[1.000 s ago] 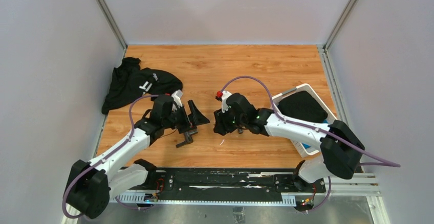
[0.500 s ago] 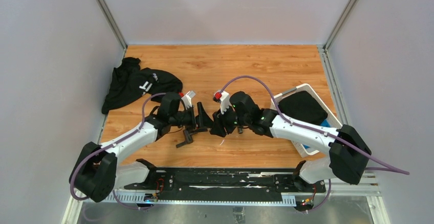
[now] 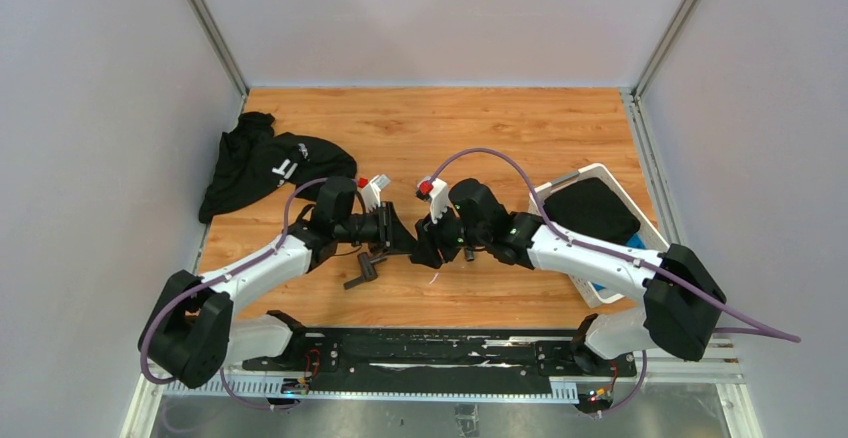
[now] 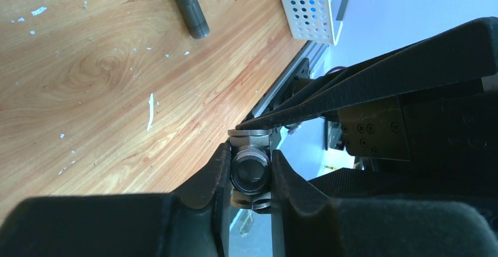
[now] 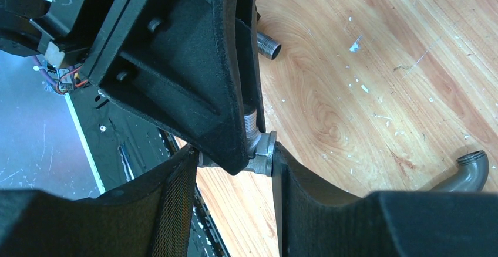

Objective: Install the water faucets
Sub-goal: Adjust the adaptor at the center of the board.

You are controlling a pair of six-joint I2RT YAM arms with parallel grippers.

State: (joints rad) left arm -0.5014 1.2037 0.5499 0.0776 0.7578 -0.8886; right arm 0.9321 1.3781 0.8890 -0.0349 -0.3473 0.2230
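Observation:
Both grippers meet at the table's middle. A small grey tee fitting [image 4: 251, 172], one of the water faucets' pieces, is clamped in my left gripper [image 4: 251, 151], which is shut on it. My right gripper [image 5: 234, 150] is shut on the same fitting [image 5: 263, 151] from the opposite side, with the left fingers [image 5: 194, 63] crossing between its own. From above, the left gripper [image 3: 398, 235] and the right gripper [image 3: 424, 243] touch tip to tip and hide the fitting. A dark tap piece [image 3: 364, 269] lies on the wood just left of them.
A threaded pipe stub [image 4: 188, 7] and a curved elbow piece [image 5: 470, 172] lie loose on the wooden table. A black cloth garment [image 3: 265, 163] sits at the left back. The white plastic basket [image 3: 578, 175] with dark cloth inside stands at the right edge.
My left arm has swung right to meet the right gripper, and its jaws went from wide open to shut on the fitting. The right arm shifted slightly left early on, then held still.

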